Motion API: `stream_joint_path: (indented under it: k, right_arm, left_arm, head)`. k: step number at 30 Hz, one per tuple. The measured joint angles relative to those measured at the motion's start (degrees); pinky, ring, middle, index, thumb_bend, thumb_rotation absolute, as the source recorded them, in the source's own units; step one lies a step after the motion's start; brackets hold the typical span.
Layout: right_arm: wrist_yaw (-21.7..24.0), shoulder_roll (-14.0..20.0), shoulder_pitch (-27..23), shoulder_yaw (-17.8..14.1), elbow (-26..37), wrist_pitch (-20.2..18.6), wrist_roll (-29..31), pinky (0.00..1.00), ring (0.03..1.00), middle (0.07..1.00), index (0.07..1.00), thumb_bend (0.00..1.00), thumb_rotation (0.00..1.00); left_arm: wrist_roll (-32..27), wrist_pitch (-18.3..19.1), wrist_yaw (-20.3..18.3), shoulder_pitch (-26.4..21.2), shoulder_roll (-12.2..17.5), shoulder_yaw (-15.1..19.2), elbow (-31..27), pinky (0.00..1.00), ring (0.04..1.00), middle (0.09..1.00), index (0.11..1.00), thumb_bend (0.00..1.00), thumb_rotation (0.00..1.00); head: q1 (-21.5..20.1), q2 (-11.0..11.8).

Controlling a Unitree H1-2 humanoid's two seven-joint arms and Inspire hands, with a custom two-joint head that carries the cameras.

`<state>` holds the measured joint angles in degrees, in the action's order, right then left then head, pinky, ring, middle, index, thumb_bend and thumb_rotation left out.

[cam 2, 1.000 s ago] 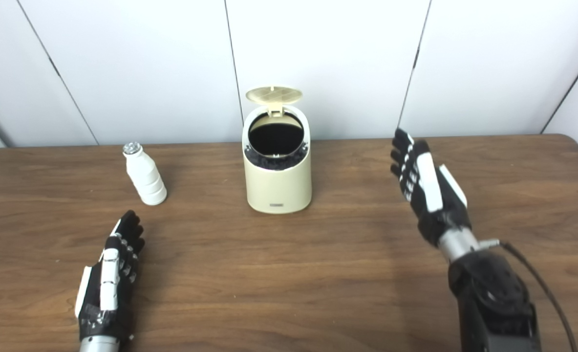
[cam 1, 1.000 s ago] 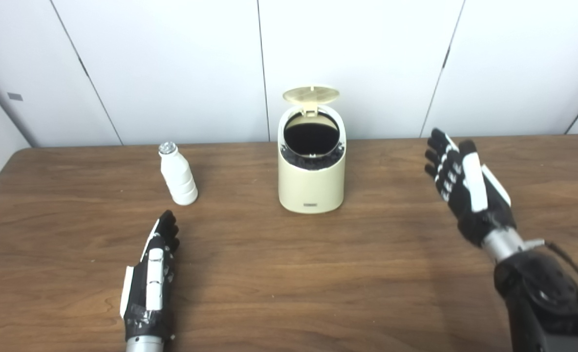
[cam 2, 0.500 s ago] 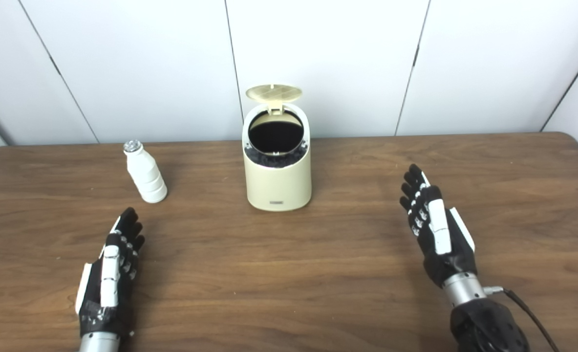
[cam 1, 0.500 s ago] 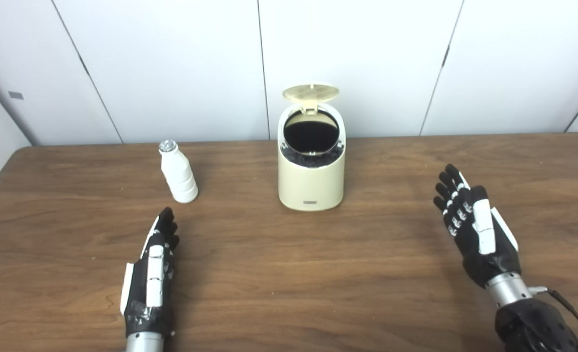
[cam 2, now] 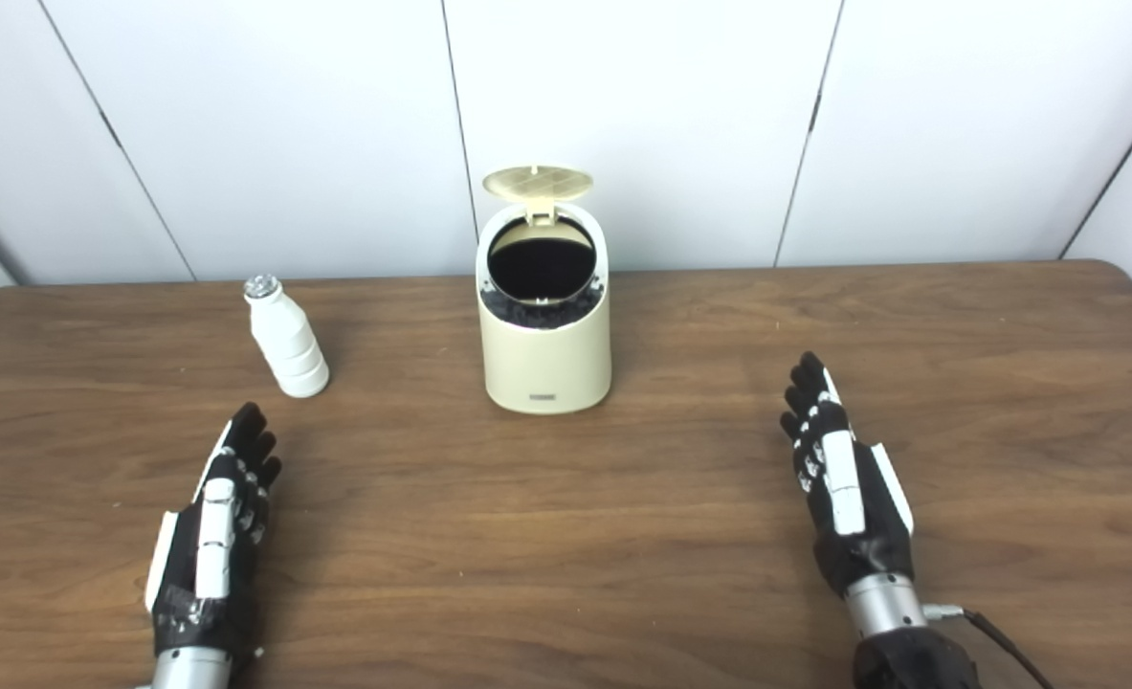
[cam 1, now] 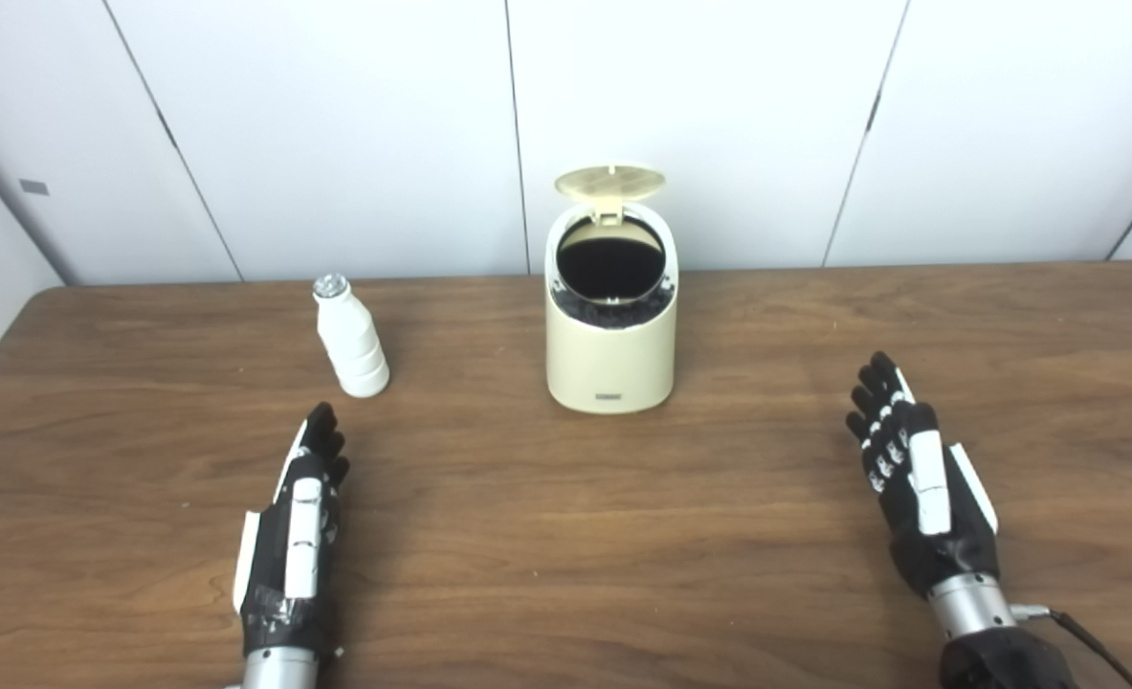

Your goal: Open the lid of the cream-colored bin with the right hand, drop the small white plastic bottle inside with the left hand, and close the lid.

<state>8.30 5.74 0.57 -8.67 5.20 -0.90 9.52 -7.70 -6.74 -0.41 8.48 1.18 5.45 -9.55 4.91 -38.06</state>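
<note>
The cream-colored bin (cam 1: 610,354) stands at the middle back of the wooden table (cam 1: 566,536). Its round lid (cam 1: 610,181) is tipped up and open, showing a dark inside. The small white plastic bottle (cam 1: 351,337) stands upright to the left of the bin, with a silver cap. My left hand (cam 1: 296,536) is open and empty, fingers straight, low over the table in front of the bottle, apart from it. My right hand (cam 1: 915,477) is open and empty, low over the table at the front right, well away from the bin.
White wall panels (cam 1: 336,134) stand right behind the table's back edge. A thin cable (cam 1: 1092,646) runs from my right wrist.
My right hand has come down and back from beside the bin to low over the table at the front right. The left hand, bottle and bin have stayed put.
</note>
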Motion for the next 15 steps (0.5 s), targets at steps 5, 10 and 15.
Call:
stream_joint_path:
  k: [5,10,15]
  right_arm:
    - [0.1,1.6,-0.2,-0.2,-1.0,1.7,0.2,1.00,1.000,1.000,0.999,0.69,0.95]
    - [0.4,3.4,-0.6,-0.5,-2.2,3.1,1.4,1.00,1.000,1.000,0.999,0.68,0.95]
    - [0.9,3.5,-0.6,-0.4,-2.2,3.1,2.2,1.00,1.000,1.000,1.000,0.66,0.95]
  left_arm:
    - [5.8,2.6,1.6,0.2,0.4,-0.3,-0.6,0.94,0.965,0.965,0.958,0.61,0.39]
    - [12.3,7.0,3.9,0.9,0.3,0.4,-4.6,0.90,0.929,0.939,0.945,0.68,0.23]
    - [14.6,9.3,5.1,-1.0,1.7,3.0,-6.9,0.89,0.927,0.944,0.944,0.80,0.18]
  head:
    - [2.4,1.1]
    - [4.1,1.6]
    - [4.6,1.8]
